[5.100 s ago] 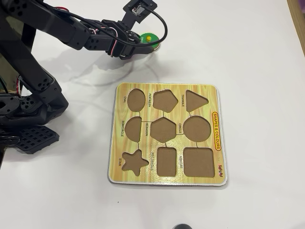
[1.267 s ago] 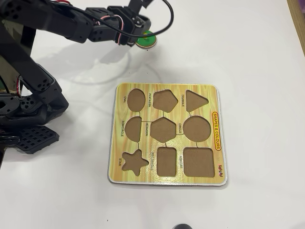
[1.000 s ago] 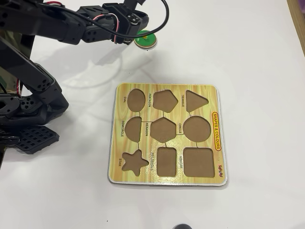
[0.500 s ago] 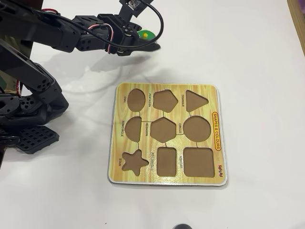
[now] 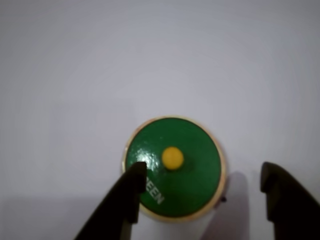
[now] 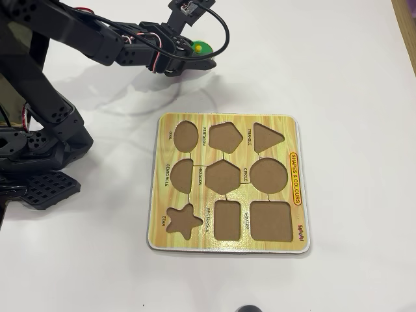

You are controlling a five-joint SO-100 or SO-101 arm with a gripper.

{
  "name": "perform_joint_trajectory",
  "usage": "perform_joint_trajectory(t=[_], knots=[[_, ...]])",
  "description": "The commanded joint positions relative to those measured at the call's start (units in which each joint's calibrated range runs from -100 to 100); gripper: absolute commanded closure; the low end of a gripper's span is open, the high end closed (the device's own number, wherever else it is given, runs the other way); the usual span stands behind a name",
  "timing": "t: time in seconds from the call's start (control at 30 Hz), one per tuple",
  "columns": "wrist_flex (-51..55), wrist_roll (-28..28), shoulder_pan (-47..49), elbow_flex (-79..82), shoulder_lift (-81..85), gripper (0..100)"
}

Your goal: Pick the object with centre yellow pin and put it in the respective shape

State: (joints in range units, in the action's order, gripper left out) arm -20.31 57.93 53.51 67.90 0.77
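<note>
I find the jaws wide open and empty, with the green disc (image 5: 172, 167) flat on the table (image 5: 160, 60) between them, offset toward the wrist view's left finger (image 5: 131, 192).

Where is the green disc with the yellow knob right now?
In the overhead view the green disc lies on the white table, above the puzzle board, under the open gripper.

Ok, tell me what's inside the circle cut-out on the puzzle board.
Nothing: the circle cut-out shows only its bare brown base. The green disc lies off the puzzle board, on the white table, under the open gripper.
</note>
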Motion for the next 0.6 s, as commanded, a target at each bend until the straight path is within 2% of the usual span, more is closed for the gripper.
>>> perform_joint_trajectory(t=[0.0,0.57], knots=[[-6.1,-0.1,0.7,-2.6,-1.6,74],[-10.7,-0.1,2.2,-3.1,-9.4,74]])
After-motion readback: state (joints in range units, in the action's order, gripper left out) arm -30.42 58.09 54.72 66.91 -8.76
